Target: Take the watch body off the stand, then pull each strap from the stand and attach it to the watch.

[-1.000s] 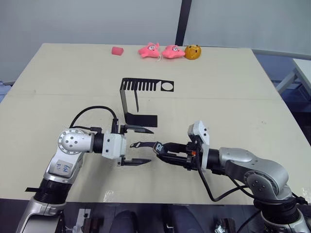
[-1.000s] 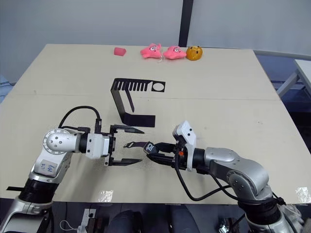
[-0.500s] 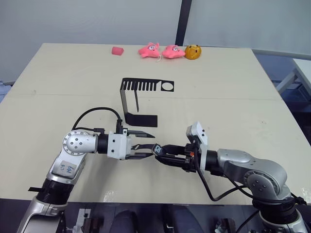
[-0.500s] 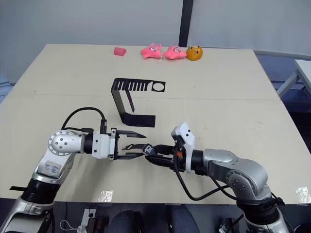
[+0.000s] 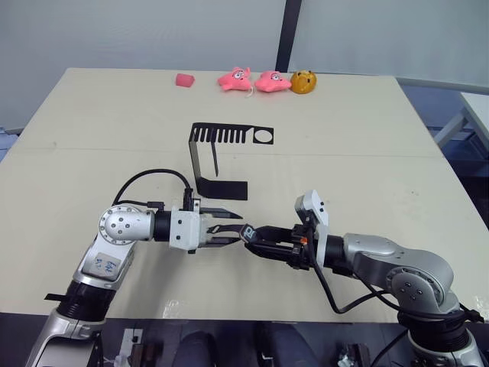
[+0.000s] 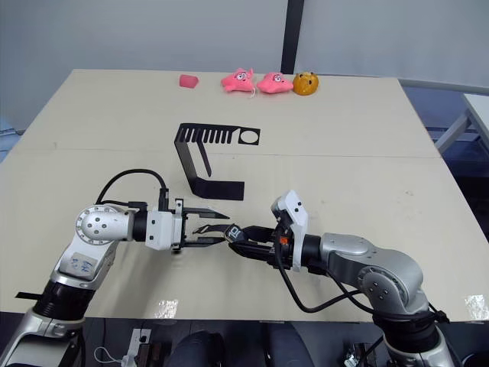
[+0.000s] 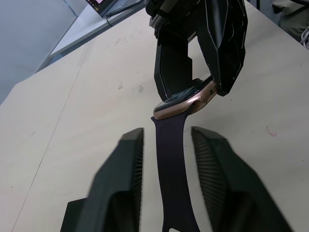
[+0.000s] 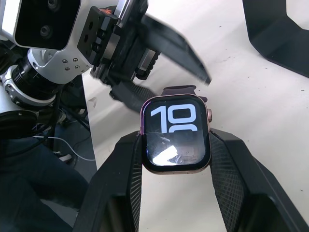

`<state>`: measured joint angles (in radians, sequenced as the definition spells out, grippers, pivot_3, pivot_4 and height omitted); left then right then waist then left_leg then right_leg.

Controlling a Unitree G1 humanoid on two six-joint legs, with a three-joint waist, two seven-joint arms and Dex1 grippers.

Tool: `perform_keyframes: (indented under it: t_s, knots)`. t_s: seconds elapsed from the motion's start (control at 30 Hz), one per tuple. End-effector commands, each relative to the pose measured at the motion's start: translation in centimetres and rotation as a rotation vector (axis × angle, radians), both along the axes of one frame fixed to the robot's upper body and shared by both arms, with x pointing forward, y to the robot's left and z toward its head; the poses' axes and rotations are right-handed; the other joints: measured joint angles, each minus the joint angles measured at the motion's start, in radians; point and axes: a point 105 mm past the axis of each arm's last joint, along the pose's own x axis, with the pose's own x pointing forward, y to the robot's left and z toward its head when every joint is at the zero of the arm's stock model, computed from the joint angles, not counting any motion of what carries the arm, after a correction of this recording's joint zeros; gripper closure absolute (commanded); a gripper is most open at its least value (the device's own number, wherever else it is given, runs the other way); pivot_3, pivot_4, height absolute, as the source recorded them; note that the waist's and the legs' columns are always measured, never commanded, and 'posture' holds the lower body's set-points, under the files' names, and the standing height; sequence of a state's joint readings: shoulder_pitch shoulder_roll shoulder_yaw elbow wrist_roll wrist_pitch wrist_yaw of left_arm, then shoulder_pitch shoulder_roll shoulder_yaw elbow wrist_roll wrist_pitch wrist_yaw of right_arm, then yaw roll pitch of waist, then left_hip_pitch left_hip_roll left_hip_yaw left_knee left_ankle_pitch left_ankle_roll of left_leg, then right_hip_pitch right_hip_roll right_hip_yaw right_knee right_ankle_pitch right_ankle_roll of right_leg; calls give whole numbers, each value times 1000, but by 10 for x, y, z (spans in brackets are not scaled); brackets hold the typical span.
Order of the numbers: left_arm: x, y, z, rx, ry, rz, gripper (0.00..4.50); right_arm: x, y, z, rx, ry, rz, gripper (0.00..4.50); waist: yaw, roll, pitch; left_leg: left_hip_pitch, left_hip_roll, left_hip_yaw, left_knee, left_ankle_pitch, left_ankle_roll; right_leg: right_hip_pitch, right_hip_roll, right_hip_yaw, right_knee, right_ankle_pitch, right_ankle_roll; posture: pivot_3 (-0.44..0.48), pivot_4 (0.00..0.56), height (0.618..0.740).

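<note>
My right gripper (image 8: 176,145) is shut on the watch body (image 8: 176,133), a rounded-square case with white digits on a black screen, held just above the table's near middle (image 5: 248,232). One dark purple strap (image 7: 171,164) hangs off the case's left side. My left gripper (image 5: 234,227) is open, one finger on each side of that strap with a narrow gap on both sides. The black stand (image 5: 221,134) stands behind the grippers, one strap still hanging from its comb slots and its round hole bare.
Two pink plush toys (image 5: 250,79), an orange one (image 5: 303,81) and a small pink block (image 5: 184,79) line the table's far edge. A thin black strip (image 5: 52,297) sticks out from my left arm. A pale side table (image 5: 477,107) stands at the right.
My left gripper has narrowed its wide-open fingers around the strap. The right gripper has kept hold of the watch body, shifting only slightly.
</note>
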<state>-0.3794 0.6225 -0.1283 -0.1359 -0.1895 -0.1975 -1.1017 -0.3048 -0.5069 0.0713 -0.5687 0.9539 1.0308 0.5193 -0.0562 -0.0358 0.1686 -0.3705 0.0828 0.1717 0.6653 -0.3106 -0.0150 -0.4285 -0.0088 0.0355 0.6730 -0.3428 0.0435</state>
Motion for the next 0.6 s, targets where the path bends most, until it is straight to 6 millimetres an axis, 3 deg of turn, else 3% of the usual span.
perform_keyframes:
  t_s: [0.03, 0.6]
  knots:
    - [-2, -3, 7, -23, -32, -18, 4500, -2, 1, 11, 26, -34, 3, 3009, 0, 0, 0, 0, 0, 0, 0, 0, 0, 0, 0, 0, 0, 0, 0, 0, 150, 740]
    - [-10, -9, 8, -32, -46, -56, 4500, 1, 0, 8, 39, 31, -30, 3009, 0, 0, 0, 0, 0, 0, 0, 0, 0, 0, 0, 0, 0, 0, 0, 0, 150, 740]
